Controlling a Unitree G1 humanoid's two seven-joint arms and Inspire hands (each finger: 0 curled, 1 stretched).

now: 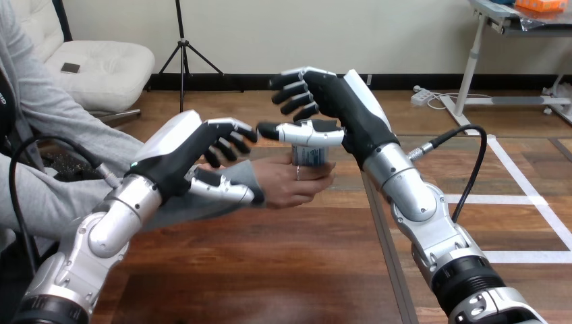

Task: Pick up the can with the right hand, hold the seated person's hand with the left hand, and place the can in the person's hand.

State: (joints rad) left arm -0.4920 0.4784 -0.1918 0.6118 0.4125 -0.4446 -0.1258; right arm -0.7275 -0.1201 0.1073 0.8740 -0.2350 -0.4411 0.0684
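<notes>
- The person's arm in a grey sleeve [67, 115] reaches in from the far left, over the brown wooden table [270, 270], towards the middle.
- The robot's left hand [182, 158] is at the end of that sleeve, left of centre. Its fingers [229, 138] are half open above the person's wrist and its thumb [222, 189] lies below them, so the hand is not closed round the wrist. Whether it touches the arm is hard to tell from here.
- Just right of it, the person's hand [287, 182] is held above the table near the middle, with its fingers wrapped round the lower part of the can.
- The small cylindrical metal can with a pale blue and white side [311, 155] stands upright in the person's hand.
- The robot's right hand [337, 101] is above and just right of the can, fingers spread apart and clear of it. Its thumb [307, 133] lies across the can's top.
</notes>
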